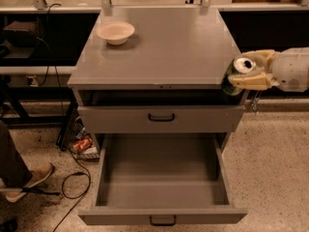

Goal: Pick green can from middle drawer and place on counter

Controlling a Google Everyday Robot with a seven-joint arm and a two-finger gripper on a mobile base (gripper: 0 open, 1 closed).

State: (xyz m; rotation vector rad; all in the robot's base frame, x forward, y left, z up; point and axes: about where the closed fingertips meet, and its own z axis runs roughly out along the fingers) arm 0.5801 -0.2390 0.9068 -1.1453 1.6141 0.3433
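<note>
One gripper (247, 70) is reaching in from the right, level with the front right corner of the counter (164, 47). Its two cream fingers (251, 81) are clamping the can (231, 84) between them, one finger lying above the silver top and the other across the green side. The can is tilting, with its pull-tab top facing up and toward the camera. It is hanging just beside the counter's front right edge, and its lower end is overlapping that corner; whether it is touching the surface is not clear. The pale arm (292, 69) behind the gripper is running off the right edge of the view.

Below, the drawer (161, 215) is standing pulled far out, its black handle (162, 220) showing at the bottom of the view. Above it, a second drawer front (120, 120) is sitting shut under the counter. A cream bowl (116, 32) is resting upright near the counter's back left corner, well apart from the can. A person's shoe (29, 178) is showing on the speckled floor (270, 168) at the left, near some black cables (72, 182).
</note>
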